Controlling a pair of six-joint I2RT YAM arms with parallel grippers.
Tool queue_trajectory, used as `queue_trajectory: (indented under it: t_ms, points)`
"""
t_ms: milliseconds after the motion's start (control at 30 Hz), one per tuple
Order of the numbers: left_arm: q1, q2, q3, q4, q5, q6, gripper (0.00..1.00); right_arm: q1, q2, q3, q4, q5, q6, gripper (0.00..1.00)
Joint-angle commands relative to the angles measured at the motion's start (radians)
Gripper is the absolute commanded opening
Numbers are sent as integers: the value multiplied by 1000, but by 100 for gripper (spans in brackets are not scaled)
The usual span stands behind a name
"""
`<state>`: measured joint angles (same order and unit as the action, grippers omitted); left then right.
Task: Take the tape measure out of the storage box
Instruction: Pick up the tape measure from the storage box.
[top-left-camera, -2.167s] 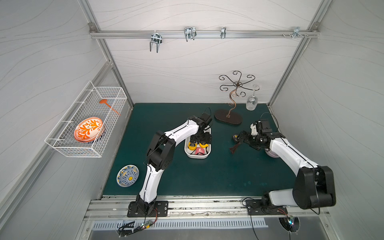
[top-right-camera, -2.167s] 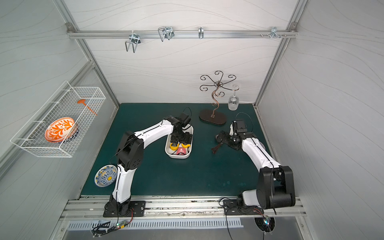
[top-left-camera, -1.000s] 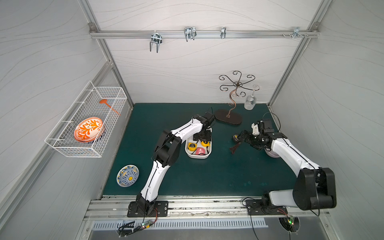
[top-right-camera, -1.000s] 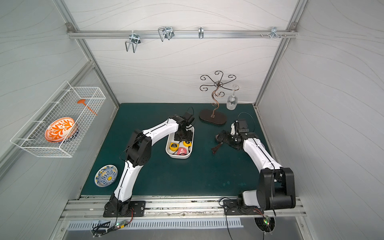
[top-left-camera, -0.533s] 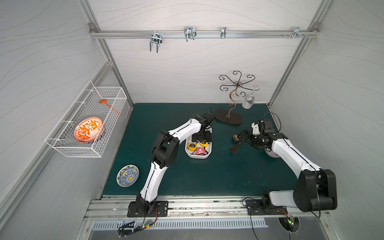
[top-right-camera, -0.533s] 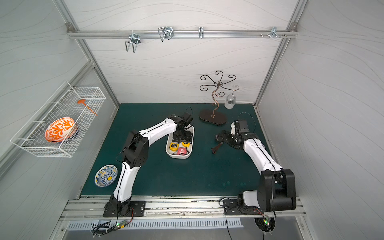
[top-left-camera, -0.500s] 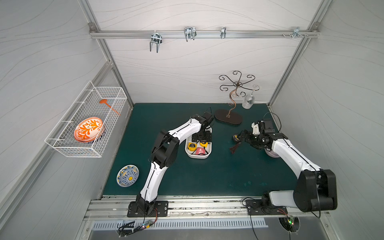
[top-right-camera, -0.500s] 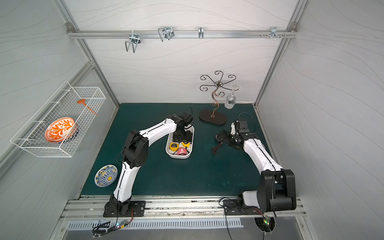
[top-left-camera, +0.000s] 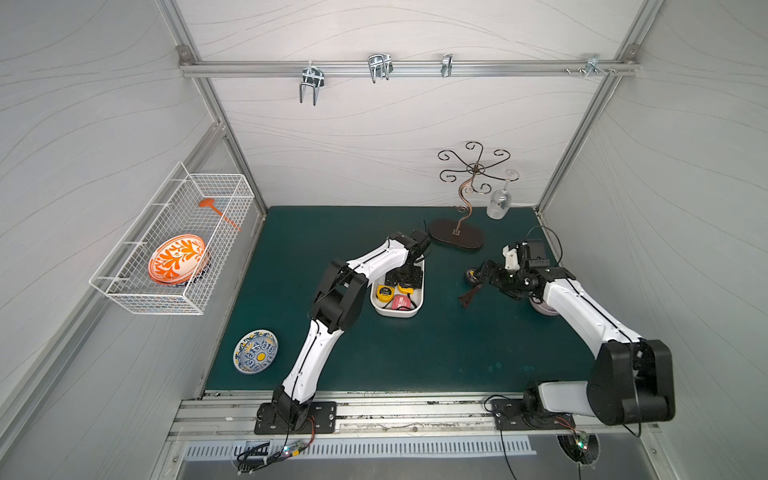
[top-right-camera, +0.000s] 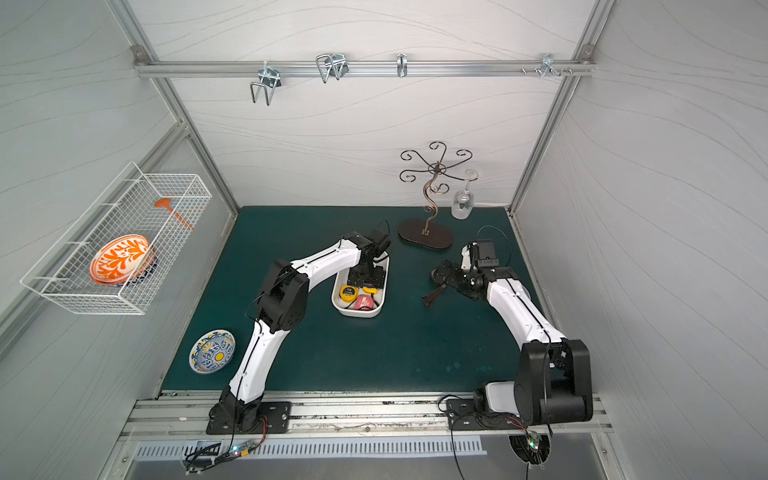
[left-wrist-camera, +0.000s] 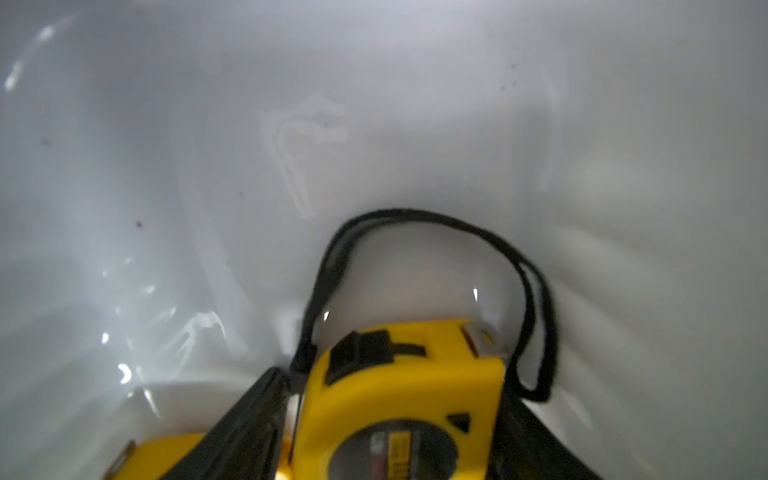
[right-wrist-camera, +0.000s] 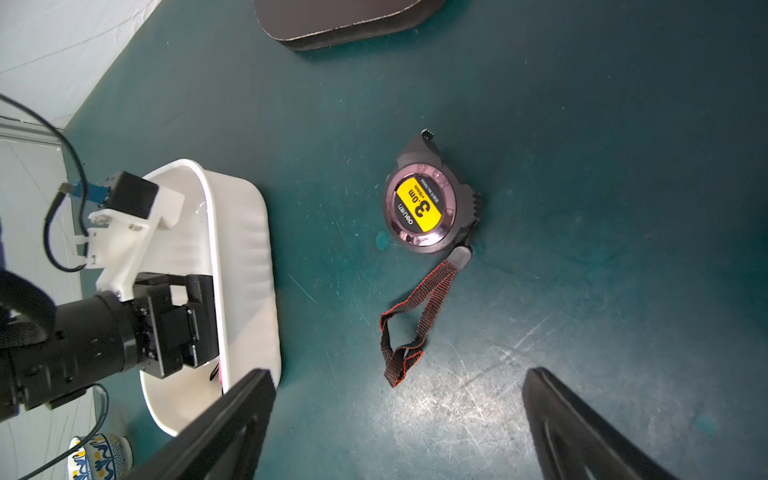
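Green mat (top-left-camera: 415, 353), white box (top-left-camera: 397, 312): my left gripper (left-wrist-camera: 395, 382) is down inside it, yellow tape (left-wrist-camera: 415, 390) dead between the jaws, face toward the wrist, strap (left-wrist-camera: 528, 270) ahead. Jaws hug both sides; whether they are clamped I cannot tell.

Yel. tape measure (left-wrist-camera: 399, 399); wht storage box (top-left-camera: 397, 312)

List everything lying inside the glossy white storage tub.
A yellow black-corded tape measure between the left gripper's fingers, a second yellow tape measure and a red object. The gripper covers the glossy white tub's far end; anything there is hidden.
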<state>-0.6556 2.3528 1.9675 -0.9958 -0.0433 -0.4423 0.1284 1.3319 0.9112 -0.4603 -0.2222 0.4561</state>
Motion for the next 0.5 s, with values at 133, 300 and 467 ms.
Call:
queue_trajectory:
  t_ms: [133, 300, 467]
  points:
    - [-4, 41, 25, -16, -17, 13, 48, -6, -22, -17, 11, -13, 10, 99]
    - [7, 0, 6, -13, -8, 0, 27, -5, -25, -25, 24, -31, 10, 99]
    - [37, -94, -21, 5, 8, -32, 8, 5, -31, -38, 53, -58, 6, 99]
